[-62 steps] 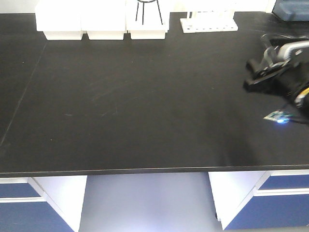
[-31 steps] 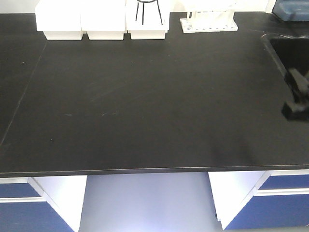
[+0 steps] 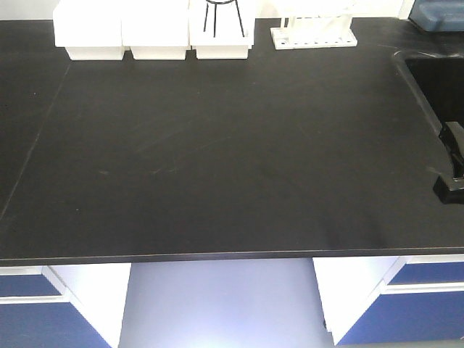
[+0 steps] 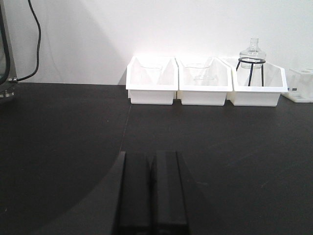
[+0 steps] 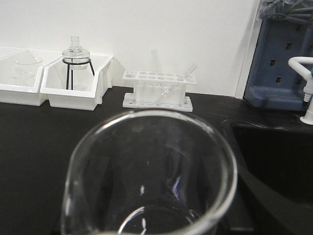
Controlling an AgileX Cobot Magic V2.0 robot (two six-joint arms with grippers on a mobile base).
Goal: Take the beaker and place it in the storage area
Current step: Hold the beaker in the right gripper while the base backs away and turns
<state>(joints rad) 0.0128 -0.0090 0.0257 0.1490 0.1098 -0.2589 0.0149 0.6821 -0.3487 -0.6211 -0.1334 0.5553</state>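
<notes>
The clear glass beaker [image 5: 98,166] fills the lower right wrist view, its round rim close to the camera. My right gripper is shut on it, and its dark fingers show through the glass on both sides. In the front view only a black part of the right gripper [image 3: 449,170] shows at the right edge, by the sink; the beaker cannot be made out there. My left gripper [image 4: 151,157] is shut and empty, low over the black benchtop [image 4: 234,147]. The storage area looks to be the white tubs at the back.
Three white tubs [image 3: 152,32] line the back edge, one holding a glass flask on a wire stand [image 3: 221,14]. A white test tube rack [image 3: 314,35] stands beside them. A black sink [image 3: 435,80] is at the right, with a blue rack [image 5: 281,58] and a white tap [image 5: 305,88].
My right arm has drawn back from over the bench's right side to the right edge and nearer the front. Only a small part of it still shows. The left gripper is not seen in the earlier frames.
</notes>
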